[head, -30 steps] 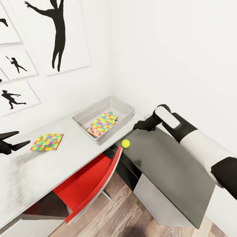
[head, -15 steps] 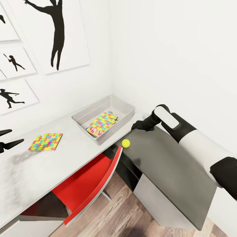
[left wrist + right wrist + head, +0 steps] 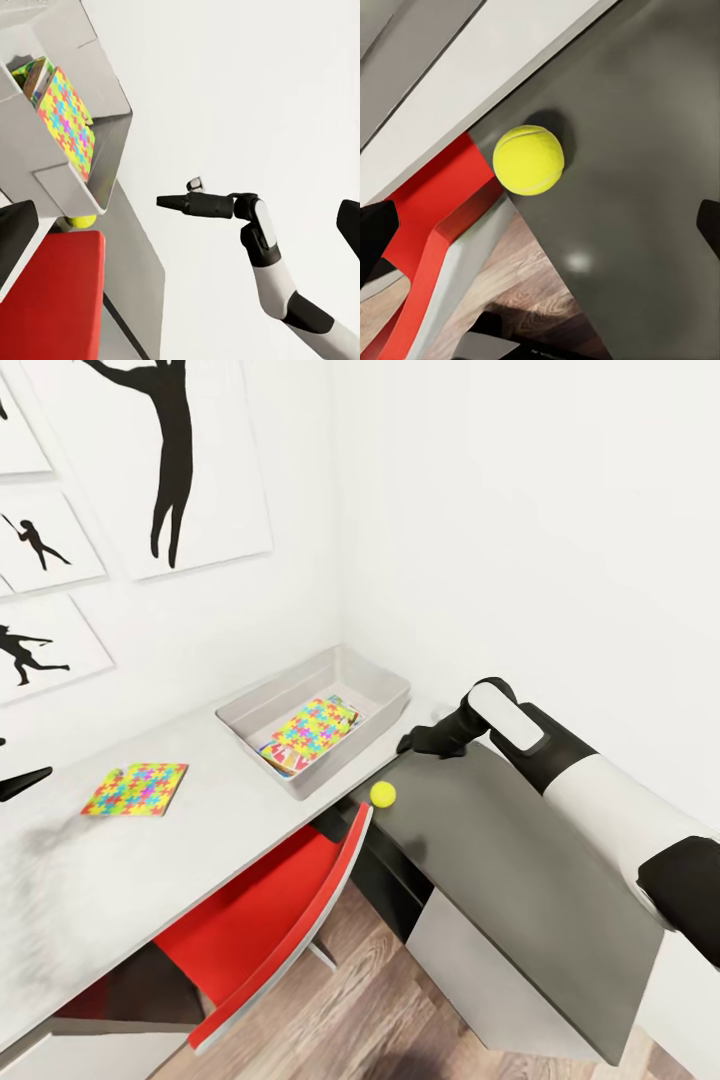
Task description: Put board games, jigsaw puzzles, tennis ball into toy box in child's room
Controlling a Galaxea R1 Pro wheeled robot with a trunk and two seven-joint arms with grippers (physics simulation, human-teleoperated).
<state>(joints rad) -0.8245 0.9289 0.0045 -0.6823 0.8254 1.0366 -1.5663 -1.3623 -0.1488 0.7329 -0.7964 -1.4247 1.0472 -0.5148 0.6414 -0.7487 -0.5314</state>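
Note:
The toy box (image 3: 372,682) stands on the pale table (image 3: 110,870) in the corner. A jigsaw puzzle (image 3: 311,724) lies on top inside it, with board game (image 3: 285,761) edges showing beneath. The other jigsaw puzzle (image 3: 137,789) lies flat on the table to its left. The tennis ball (image 3: 382,793) rests at the corner of the dark cabinet top. My right gripper (image 3: 410,743) hovers just beyond it, open; in the right wrist view the ball (image 3: 529,160) sits between its spread fingers. A fingertip (image 3: 28,779) of my left gripper (image 3: 180,229), also open, shows at the left edge.
A red chair (image 3: 262,920) is tucked under the table beside the ball. The dark grey cabinet top (image 3: 520,880) runs toward me on the right. White walls close the corner, and silhouette pictures (image 3: 190,460) hang on the left wall. Wood floor (image 3: 370,1010) lies below.
The view has shifted slightly. My left gripper has drawn back to the left, almost out of the head view. The right gripper has edged a little left; the ball has stayed put.

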